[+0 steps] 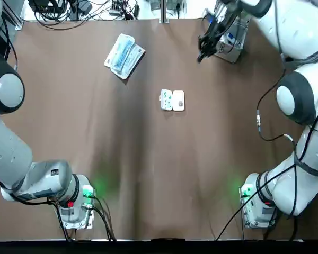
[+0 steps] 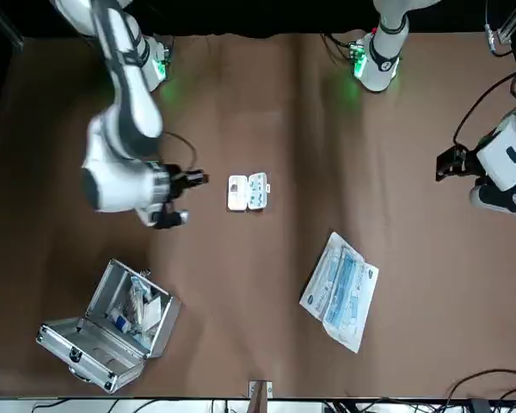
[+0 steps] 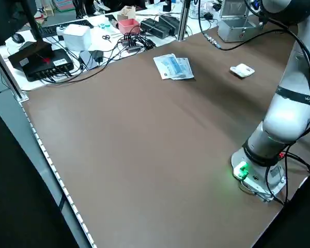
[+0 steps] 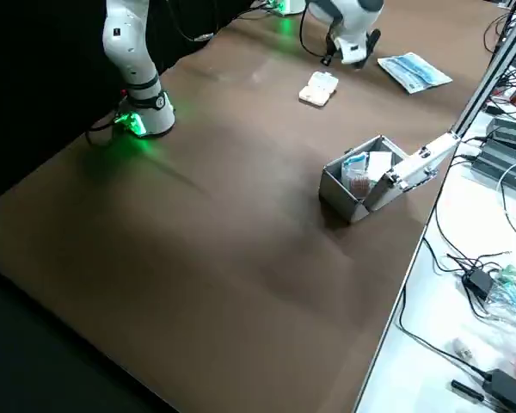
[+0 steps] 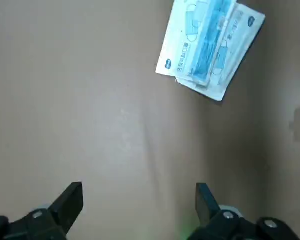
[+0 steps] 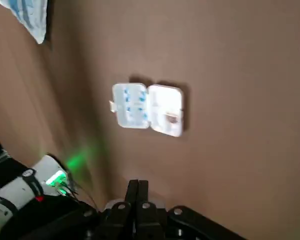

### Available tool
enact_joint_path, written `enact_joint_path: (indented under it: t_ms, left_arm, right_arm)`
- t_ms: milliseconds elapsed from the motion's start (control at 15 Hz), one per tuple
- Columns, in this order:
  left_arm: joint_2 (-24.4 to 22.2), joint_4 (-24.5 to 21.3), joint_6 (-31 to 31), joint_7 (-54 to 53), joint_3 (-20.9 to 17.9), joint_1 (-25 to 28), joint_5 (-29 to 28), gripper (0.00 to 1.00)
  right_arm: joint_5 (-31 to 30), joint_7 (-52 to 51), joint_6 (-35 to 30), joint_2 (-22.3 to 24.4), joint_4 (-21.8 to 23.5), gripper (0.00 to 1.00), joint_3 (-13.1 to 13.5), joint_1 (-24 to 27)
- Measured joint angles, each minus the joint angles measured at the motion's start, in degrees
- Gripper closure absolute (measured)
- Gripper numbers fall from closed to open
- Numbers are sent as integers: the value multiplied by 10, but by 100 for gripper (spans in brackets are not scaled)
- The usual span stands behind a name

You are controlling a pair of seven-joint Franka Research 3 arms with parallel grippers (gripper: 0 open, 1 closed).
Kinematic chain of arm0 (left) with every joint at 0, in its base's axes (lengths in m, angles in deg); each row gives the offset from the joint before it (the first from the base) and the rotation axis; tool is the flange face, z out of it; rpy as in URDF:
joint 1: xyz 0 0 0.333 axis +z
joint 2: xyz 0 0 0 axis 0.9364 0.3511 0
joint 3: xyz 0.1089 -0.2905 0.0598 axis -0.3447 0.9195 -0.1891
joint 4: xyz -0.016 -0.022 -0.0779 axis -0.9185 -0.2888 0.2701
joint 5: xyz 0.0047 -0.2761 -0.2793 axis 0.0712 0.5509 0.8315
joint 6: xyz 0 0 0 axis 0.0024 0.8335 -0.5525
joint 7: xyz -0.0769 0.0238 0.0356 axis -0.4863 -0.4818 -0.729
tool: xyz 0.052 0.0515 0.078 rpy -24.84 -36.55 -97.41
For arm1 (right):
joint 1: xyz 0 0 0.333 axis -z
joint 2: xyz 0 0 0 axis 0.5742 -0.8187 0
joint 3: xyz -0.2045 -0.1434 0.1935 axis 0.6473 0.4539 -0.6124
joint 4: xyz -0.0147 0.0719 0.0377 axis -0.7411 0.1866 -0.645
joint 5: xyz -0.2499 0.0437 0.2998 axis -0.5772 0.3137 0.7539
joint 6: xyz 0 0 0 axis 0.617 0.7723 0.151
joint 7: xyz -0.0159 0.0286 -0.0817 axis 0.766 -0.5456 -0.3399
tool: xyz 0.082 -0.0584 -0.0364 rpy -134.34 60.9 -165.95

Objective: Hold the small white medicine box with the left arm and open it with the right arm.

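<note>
The small white medicine box (image 1: 173, 100) lies in the middle of the tabletop (image 1: 95, 159), and it is already open. Its two halves are spread flat side by side, joined along the hinge. One half shows blue dots in its compartments; the other is white with a small brownish mark inside.

Neither arm touches the box. The left gripper (image 5: 138, 194) hangs above bare tabletop out toward the robot's left, well apart from the box. Its fingers (image 5: 72, 196) are spread wide and hold nothing, and its wrist view looks over at a blue and white packet of face masks (image 5: 208, 46) rather than at the box. The right gripper (image 6: 136, 192) is raised off the tabletop on the robot's right, between the box and an open metal case (image 2: 112, 323). Its fingers are pressed together with nothing between them. The box sits apart from it, well clear of the fingertips.

Judging by how things lie, the opening itself is done: the lid is folded fully back and the box rests steadily on its own. The holding step no longer matters, as the box needs no support now. Nothing of the task seems to be left, beyond perhaps taking the arms to rest.
</note>
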Motion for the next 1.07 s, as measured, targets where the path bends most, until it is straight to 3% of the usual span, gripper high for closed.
enact_joint_path:
  t_ms: [267,467,667,1067]
  left_arm:
    - [-9,1,-18,50,2,-2,14,0]
    - [-28,2,-25,75,-42,-46,25,0]
    - [-36,0,-28,78,-95,-98,27,0]
    - [-36,-7,-29,78,-102,-93,27,0]
  right_arm:
    - [-96,2,-126,5,-99,95,88,3]
    - [-112,-1,-201,5,-155,87,111,27]
    - [-115,-2,-236,5,-197,62,115,67]
    - [-251,-8,-241,5,-235,9,115,87]
